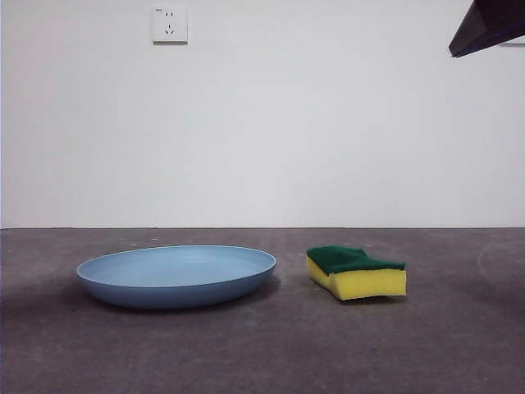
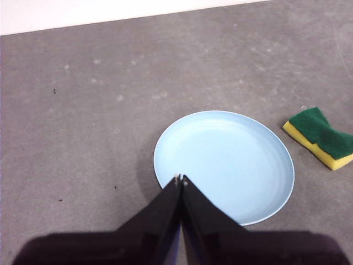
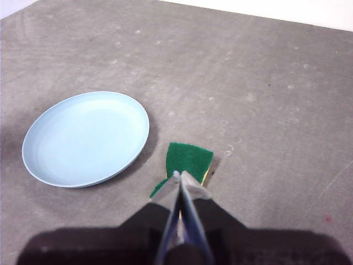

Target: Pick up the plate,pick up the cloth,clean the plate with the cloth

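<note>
The grey table [image 1: 262, 345] carries the light-blue plate [image 1: 176, 275], lying flat, with the cloth [image 1: 357, 272], a yellow-and-green sponge, near it but apart. Off to the side of the plate hangs the left gripper [image 2: 180, 179], clenched and empty; the right gripper [image 3: 177, 175], likewise pressed closed on nothing, hangs well to the right of the cloth.

one plate [image 1: 176, 275], one sponge [image 1: 356, 272], one wall socket [image 1: 170, 25]

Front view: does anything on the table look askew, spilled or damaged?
Only the sponge looks slightly odd: its green top dips in the middle and it sits at an angle to the camera. The plate lies flat and empty beside it, not touching. No spills show on the table.
</note>
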You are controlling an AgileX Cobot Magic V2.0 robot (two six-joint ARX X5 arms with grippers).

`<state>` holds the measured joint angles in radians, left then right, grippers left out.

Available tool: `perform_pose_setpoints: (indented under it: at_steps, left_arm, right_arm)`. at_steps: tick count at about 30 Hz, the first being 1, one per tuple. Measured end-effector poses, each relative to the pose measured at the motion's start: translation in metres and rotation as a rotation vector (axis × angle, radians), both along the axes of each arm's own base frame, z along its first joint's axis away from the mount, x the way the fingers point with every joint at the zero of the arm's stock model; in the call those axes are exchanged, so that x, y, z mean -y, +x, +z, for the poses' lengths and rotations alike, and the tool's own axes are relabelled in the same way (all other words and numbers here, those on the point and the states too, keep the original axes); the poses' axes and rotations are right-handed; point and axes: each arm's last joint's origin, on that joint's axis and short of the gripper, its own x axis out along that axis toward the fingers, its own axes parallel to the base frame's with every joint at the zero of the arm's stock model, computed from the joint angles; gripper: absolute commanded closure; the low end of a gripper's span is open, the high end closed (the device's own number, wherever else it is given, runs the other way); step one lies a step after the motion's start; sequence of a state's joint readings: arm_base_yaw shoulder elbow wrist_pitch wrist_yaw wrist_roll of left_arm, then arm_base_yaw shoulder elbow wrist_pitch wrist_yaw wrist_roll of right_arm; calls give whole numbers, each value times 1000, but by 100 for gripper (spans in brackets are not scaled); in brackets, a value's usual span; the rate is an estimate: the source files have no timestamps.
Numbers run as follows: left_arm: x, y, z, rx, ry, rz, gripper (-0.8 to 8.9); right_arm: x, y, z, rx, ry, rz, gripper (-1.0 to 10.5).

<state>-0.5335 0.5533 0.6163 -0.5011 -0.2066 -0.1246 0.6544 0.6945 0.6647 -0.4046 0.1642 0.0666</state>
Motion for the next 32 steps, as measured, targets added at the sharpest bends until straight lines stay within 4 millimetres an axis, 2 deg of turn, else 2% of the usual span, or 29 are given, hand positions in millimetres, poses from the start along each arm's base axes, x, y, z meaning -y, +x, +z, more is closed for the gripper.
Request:
perform_pose_setpoints:
  at_steps: [8,15,19,27,32]
  left_arm:
    - [-1,0,0,17,42,-17,815]
    - [-21,-7,10,224,23,69,815]
    - [-32,-7,-14,284,3,129,815]
    - [-46,-12,-85,254,12,203,815]
    - [-49,-13,-110,243,18,231,815]
  right_arm:
    - [0,0,0,1,0,0,945]
    - [0,0,0,1,0,0,945]
    - [0,0,0,1,0,0,945]
    - [0,0,0,1,0,0,945]
    - [0,0,0,1,0,0,945]
